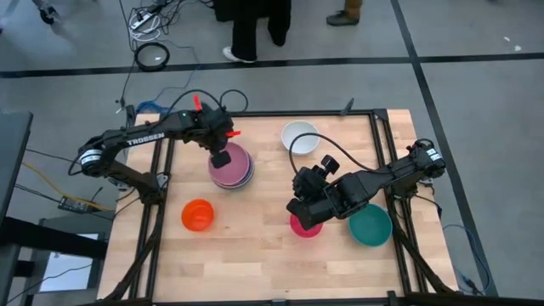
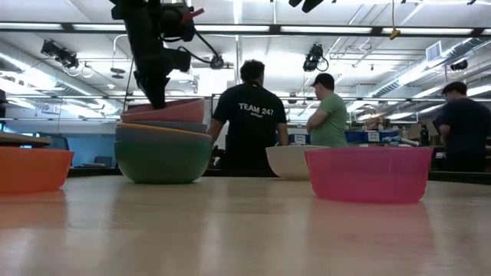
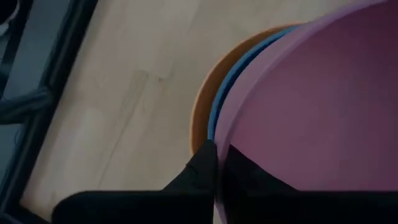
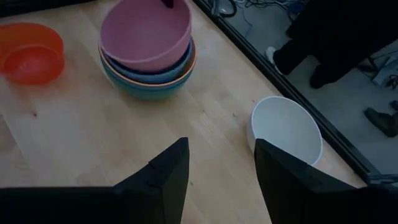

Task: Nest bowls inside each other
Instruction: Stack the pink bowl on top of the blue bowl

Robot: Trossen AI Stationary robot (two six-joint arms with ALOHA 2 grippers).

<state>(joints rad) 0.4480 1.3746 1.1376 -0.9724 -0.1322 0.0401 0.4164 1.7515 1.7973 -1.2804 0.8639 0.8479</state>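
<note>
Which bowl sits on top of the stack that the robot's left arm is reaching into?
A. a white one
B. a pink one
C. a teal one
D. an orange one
B: the round pink plastic bowl is uppermost in the stack, and the left gripper pinches its rim.

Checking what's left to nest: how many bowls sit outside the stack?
4: white bowl at the far edge, orange bowl front left, magenta bowl by the right hand, teal bowl beside it. Others may hide inside the stack.
</note>
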